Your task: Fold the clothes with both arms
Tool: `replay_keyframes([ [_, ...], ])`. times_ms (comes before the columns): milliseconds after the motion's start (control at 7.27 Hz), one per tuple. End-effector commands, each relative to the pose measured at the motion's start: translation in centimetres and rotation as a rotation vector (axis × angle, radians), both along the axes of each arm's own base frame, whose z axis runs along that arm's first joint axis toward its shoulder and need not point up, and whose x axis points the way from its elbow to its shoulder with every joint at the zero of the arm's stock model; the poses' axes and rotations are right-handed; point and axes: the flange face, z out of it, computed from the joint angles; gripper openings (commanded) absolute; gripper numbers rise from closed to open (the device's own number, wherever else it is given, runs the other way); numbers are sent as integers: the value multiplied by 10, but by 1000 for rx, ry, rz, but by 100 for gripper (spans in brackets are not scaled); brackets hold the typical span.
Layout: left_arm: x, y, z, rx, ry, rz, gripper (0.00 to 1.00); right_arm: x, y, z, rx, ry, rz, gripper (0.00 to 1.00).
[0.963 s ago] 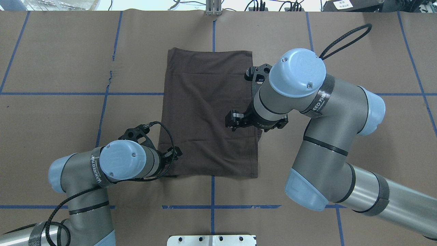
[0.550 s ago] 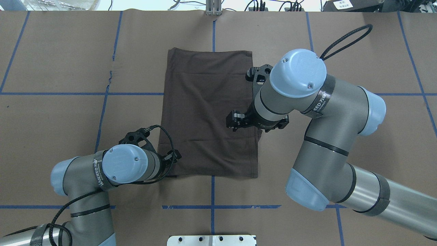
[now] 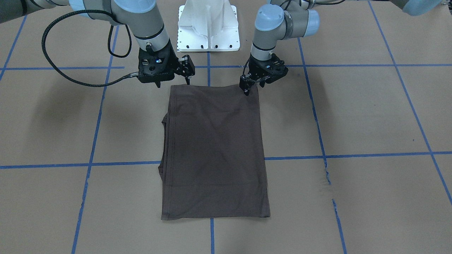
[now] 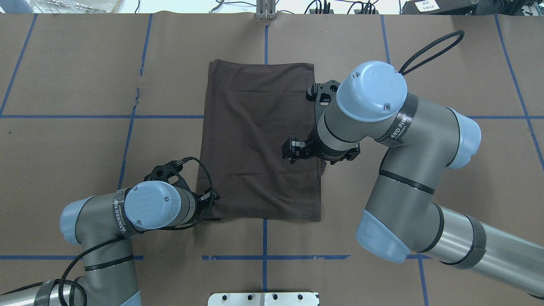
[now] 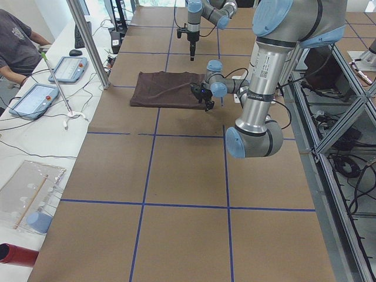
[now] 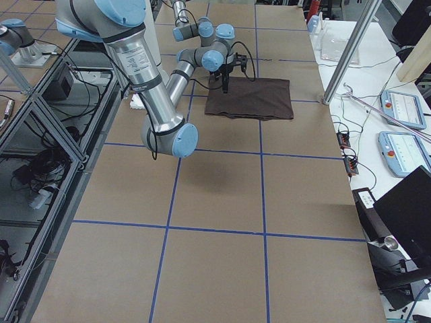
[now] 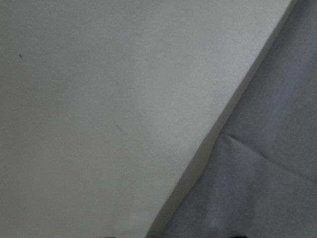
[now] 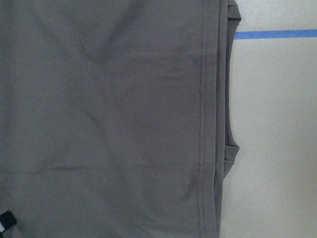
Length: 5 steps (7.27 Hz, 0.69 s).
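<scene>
The dark grey-brown T-shirt (image 3: 215,151) lies folded into a flat rectangle in the middle of the table (image 4: 259,140). Its logo, collar and tags are hidden. My left gripper (image 3: 249,88) is down at the shirt's near left corner, fingertips at the cloth edge, jaws apart. The left wrist view shows only that edge (image 7: 267,173) and bare table, from very close. My right gripper (image 3: 172,83) hangs open a little above the shirt's near right corner. The right wrist view looks down on the shirt's stitched right edge (image 8: 203,119).
The table is covered in brown paper with a grid of blue tape lines (image 4: 264,238). The white base pedestal (image 3: 208,26) stands just behind the shirt's near edge. A tape line is broken left of the shirt (image 4: 137,91). An operator (image 5: 17,44) sits beyond the far edge.
My left wrist has shifted slightly left and back toward the shirt's near left corner. The right arm and the shirt have barely moved.
</scene>
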Motion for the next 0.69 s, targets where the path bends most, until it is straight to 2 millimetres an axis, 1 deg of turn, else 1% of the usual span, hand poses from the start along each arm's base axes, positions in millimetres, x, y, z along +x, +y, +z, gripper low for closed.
replay_keyframes([
  [0,0,0,-1,-1,3,-1,69,2,0,-1,1,-3,0,100],
  [138,0,1,-1,1,3,2,47,3,0,-1,1,-5,1,100],
  [275,0,1,-1,1,3,2,37,4,-1,-2,2,-6,2,100],
  [413,0,2,-3,4,5,3,32,4,-1,-1,1,-5,2,100],
  [550,0,2,-7,6,11,3,23,4,-1,0,0,-3,4,100],
])
